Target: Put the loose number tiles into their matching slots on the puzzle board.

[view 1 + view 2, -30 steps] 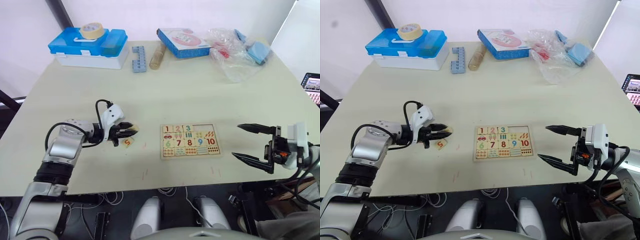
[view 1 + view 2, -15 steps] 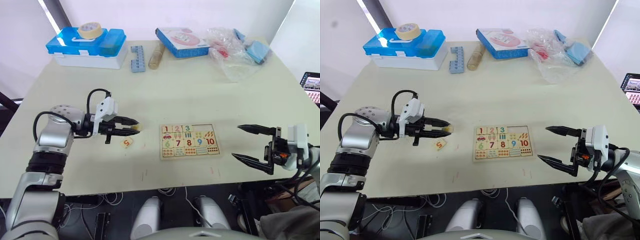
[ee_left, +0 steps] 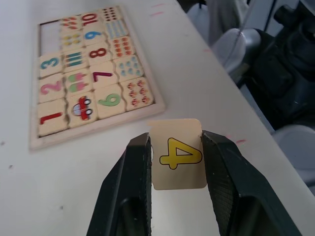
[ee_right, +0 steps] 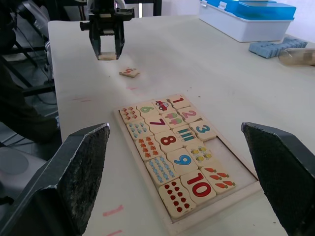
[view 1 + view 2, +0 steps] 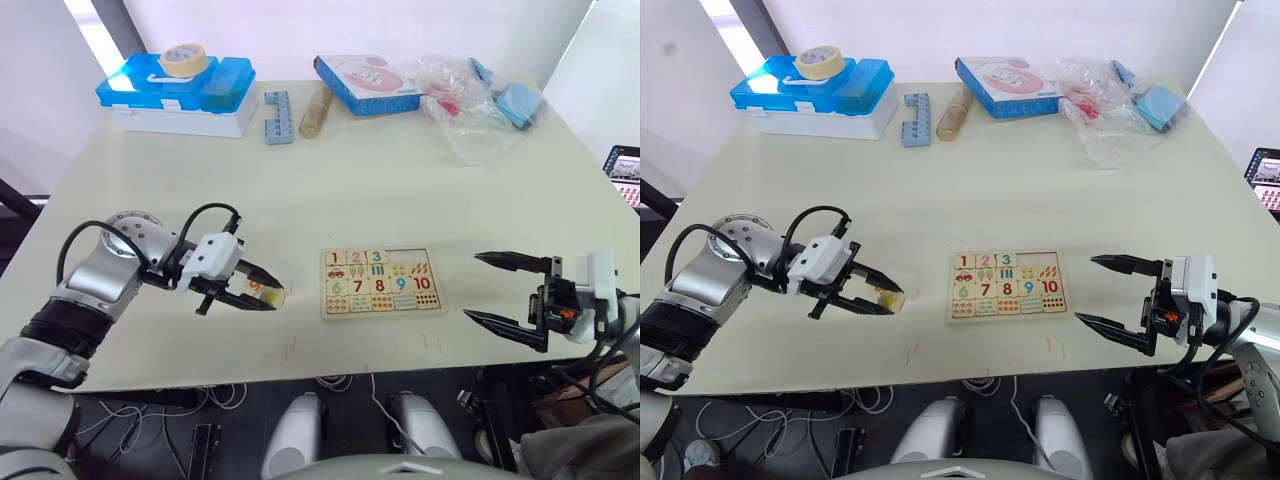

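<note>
My left gripper [image 3: 174, 142] is shut on a loose number tile [image 3: 177, 153], pale wood with a yellow 4. In the head views it hangs low over the table [image 5: 300, 190], just left of the puzzle board [image 5: 380, 281]. Another loose tile [image 4: 129, 72] with a red numeral lies flat on the table by that gripper. The board holds two rows of numbered tiles, and the slots past the green 3 [image 3: 49, 64] in its top row are bare. My right gripper [image 5: 505, 290] stands open to the right of the board, holding nothing.
Along the table's far edge stand a blue-lidded box [image 5: 180, 95] with a tape roll on it, a blue brick strip [image 5: 277, 117], a wooden cylinder [image 5: 313, 112], a blue-edged pink box [image 5: 365, 85] and a plastic bag [image 5: 480, 105].
My left gripper has moved higher and nearer to me with the tile still in it, ending over the tile on the table. The right gripper has not moved.
</note>
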Controlling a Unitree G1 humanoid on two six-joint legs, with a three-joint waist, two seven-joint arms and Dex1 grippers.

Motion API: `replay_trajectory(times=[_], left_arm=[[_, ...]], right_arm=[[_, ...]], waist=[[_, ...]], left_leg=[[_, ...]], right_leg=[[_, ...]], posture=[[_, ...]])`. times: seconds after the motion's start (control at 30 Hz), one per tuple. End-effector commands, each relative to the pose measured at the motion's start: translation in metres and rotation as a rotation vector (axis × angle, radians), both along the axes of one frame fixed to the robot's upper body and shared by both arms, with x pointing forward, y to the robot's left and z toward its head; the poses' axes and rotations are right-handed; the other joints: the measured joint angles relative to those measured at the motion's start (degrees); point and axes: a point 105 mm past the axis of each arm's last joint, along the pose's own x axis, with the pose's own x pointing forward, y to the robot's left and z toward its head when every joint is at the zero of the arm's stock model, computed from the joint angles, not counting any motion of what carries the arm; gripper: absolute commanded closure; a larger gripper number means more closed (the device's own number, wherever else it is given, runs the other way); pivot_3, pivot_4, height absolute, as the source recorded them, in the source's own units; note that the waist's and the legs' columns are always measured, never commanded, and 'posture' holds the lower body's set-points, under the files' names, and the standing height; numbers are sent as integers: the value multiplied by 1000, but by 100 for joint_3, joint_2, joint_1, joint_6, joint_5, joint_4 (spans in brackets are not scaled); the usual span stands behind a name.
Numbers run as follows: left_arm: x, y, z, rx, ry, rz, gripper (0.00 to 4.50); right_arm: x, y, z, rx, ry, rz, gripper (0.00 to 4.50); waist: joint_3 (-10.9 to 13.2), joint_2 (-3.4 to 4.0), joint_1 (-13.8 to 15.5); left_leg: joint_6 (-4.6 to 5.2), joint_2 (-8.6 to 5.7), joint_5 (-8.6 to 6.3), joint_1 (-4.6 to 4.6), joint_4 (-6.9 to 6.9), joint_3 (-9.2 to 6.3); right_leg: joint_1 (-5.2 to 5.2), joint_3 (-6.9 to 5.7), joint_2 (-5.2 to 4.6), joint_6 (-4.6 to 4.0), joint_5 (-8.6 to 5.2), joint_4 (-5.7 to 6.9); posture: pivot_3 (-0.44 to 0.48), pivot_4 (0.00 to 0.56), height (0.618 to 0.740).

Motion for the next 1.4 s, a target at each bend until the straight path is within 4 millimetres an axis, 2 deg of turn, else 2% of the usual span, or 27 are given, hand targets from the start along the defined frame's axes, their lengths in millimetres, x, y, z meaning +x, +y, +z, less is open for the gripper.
replay_trajectory(times=[0.03,0.63,1.4], left_arm=[[-9,0,2,41,-46,-120,3483],[-22,-4,-6,105,-69,-283,3483],[0,11,-23,311,-200,-523,3483]], right_arm=[[-4,4,10,-7,-41,30,0],[-5,7,12,-13,-33,51,0],[-10,13,13,-20,-25,91,0]], waist=[[0,0,7],[0,0,10],[0,-2,15]], left_leg=[[0,0,0,-1,0,0],[0,-3,0,0,3,1],[1,-11,0,-4,12,1]], right_leg=[[0,0,0,0,0,0],[1,1,3,1,0,1],[2,2,6,3,1,4]], posture=[[0,150,740],[0,150,740],[0,150,740]])
